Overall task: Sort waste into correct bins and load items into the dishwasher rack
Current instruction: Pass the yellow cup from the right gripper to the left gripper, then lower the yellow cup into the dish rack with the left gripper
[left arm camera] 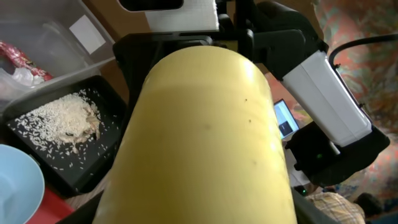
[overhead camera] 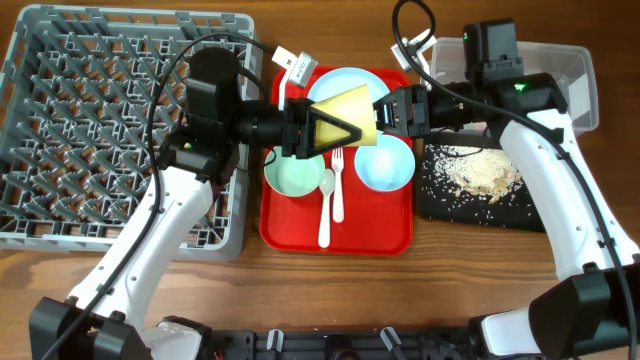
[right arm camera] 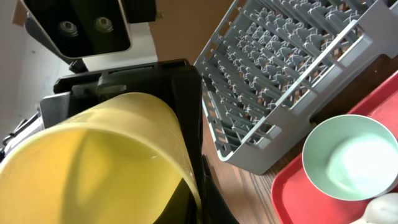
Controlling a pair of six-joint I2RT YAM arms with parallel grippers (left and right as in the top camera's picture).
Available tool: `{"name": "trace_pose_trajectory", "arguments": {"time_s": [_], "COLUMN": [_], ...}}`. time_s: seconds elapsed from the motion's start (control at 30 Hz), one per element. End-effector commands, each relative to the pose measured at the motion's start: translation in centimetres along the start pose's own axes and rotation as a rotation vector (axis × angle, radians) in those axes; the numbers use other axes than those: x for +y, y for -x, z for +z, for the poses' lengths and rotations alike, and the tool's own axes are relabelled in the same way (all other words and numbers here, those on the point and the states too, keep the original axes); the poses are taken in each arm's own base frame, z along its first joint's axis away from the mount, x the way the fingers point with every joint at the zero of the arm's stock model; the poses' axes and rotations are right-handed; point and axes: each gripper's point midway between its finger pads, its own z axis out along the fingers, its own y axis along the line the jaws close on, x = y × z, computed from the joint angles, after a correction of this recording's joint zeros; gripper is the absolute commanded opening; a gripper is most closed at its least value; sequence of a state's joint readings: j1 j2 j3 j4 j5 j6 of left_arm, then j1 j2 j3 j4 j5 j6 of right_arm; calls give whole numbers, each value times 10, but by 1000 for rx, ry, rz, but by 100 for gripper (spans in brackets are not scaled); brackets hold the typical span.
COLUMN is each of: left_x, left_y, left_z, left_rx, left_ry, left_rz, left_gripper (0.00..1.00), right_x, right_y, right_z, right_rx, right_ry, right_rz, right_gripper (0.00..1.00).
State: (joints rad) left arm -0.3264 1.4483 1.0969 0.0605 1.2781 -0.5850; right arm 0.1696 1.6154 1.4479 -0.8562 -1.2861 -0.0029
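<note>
The left gripper point(overhead camera: 333, 126) has its black fingers pinched on the narrow base end of the small yellow plastic cup point(overhead camera: 355, 112). The cup lies on its side in the air at upper centre of the overhead frame, above the flat red serving tray point(overhead camera: 290, 228). The right gripper point(overhead camera: 390, 112) meets the cup's open rim from the right, its fingers shut; the large grey pegged plastic rack point(overhead camera: 100, 130) fills the left.
</note>
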Motion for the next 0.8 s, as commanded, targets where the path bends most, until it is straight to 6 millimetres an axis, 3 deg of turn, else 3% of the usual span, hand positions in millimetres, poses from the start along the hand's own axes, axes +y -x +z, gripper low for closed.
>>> {"name": "trace_pose_trajectory", "arguments": {"time_s": [0.0,0.03,0.1,0.2,0.3,0.5,0.67,0.77], "left_x": [-1,1,5,10,23,69,104,112], "left_y": [6,7,11,16,19,15,11,8], "left_z": [5,5,4,-1,-12,-49,-100,-133], "left_rx": [-18,-26,-46,-67,-93,-137,-213,-264], "left_ry": [19,29,54,80,130,327,552,678], "left_rz": [28,28,28,63,62,-3,-98,-142], "left_gripper": [49,49,47,40,38,38,35,29], "right_x": [-7,-7,-10,-26,-43,-59,-97,-114], "right_y": [-2,-2,-2,-6,-10,-3,-18,-34], "right_z": [4,4,4,2,-2,-24,-53,-72], "right_rx": [11,11,13,20,28,-20,-2,54], "right_ry": [-26,-27,-48,-140,-237,-306,-536,-710], "right_rz": [-11,-11,-4,44,70,91,166,198], "right_gripper": [6,9,28,35,36,41,41,42]}}
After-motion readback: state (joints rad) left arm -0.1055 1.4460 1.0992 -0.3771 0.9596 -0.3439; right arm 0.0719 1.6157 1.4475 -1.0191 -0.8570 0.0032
